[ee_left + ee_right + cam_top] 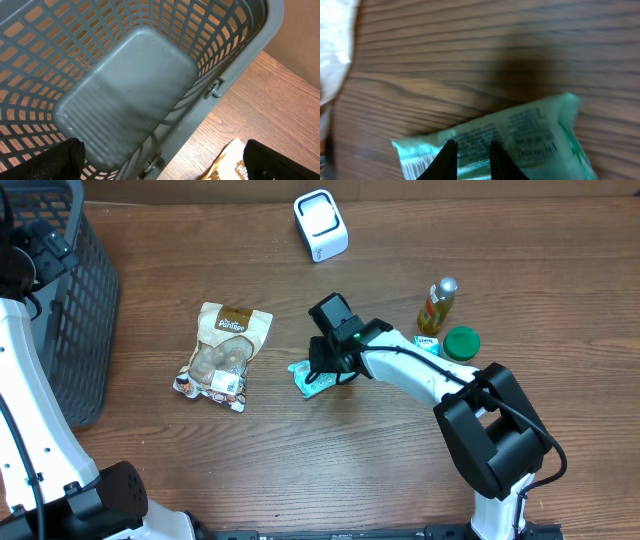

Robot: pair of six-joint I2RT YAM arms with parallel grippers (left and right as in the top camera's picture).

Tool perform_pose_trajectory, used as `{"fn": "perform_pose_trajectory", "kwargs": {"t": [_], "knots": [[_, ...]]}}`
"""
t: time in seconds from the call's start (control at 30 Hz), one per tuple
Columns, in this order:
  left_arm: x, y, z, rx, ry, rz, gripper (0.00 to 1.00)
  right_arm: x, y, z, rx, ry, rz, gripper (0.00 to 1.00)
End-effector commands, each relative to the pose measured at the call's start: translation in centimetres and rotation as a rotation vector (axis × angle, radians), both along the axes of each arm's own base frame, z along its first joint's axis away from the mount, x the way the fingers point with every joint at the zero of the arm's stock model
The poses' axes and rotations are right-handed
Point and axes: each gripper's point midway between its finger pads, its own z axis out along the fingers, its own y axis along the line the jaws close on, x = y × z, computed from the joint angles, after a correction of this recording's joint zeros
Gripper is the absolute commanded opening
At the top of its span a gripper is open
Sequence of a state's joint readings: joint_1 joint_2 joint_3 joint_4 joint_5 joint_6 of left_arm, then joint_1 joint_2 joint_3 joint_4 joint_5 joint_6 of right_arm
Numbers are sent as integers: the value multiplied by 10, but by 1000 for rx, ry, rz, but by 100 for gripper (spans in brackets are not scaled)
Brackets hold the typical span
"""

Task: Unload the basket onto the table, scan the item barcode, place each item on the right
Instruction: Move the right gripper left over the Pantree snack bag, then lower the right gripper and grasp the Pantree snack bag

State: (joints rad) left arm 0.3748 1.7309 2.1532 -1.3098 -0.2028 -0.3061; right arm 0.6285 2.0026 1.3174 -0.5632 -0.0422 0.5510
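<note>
While the overhead view looks down on the brown wooden tabletop [200, 270], the right end effector [322, 370] sits over the green packet [310, 385], its black body hiding the packet's upper right part. Left of the packet, apart from it, lies a tan snack bag [225, 355]. Farther left stands a dark grey lattice basket [70, 290]. Toward the far edge, well apart from the packet, stands a white scanner [320, 225]. Right of the packet, past the white arm, are an amber bottle [437, 305], a round green lid [461, 342] and, just beside the lid, a small teal-and-white item [427, 343] too small to identify.

From the left wrist, the left end effector [162, 165] hangs over the basket [250, 30] with its fingers [50, 160] spread wide apart. Only the basket's smooth grey floor and lattice walls show inside. A corner of the snack bag [232, 162] lies on the tabletop [280, 100] outside the wall.

From the right wrist, the right end effector [470, 160] has its fingers [447, 160] drawn close together, over the packet [530, 130] but not holding it. Small print covers the wrapper. A pale shape [335, 50] left of the packet is too blurred to name.
</note>
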Motion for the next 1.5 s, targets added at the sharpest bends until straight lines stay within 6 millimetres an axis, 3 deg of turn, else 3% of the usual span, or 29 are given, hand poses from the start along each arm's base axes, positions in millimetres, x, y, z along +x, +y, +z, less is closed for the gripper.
{"fn": "perform_pose_trajectory", "kwargs": {"t": [0.0,0.17,0.27,0.33,0.5,0.7,0.87,1.07,1.3,1.47], "knots": [[2,0,3,15,-2,-15,99,2,-47,-15,-127,44,-115,19],[2,0,3,15,-2,-15,100,-2,-84,-10,-199,132,-179,23],[2,0,3,15,-2,-15,100,1,-92,13,-223,168,-183,24],[2,0,3,15,-2,-15,100,7,-85,36,-214,161,-132,27],[2,0,3,15,-2,-15,100,28,-30,77,-44,57,17,29],[2,0,3,15,-2,-15,99,53,46,96,111,-175,129,32],[2,0,3,15,-2,-15,100,55,114,110,176,-391,342,40],[2,0,3,15,-2,-15,100,62,152,85,135,-527,419,48],[2,0,3,15,-2,-15,100,82,171,36,163,-582,409,48],[2,0,3,15,-2,-15,100,86,172,6,157,-574,406,48]]}}
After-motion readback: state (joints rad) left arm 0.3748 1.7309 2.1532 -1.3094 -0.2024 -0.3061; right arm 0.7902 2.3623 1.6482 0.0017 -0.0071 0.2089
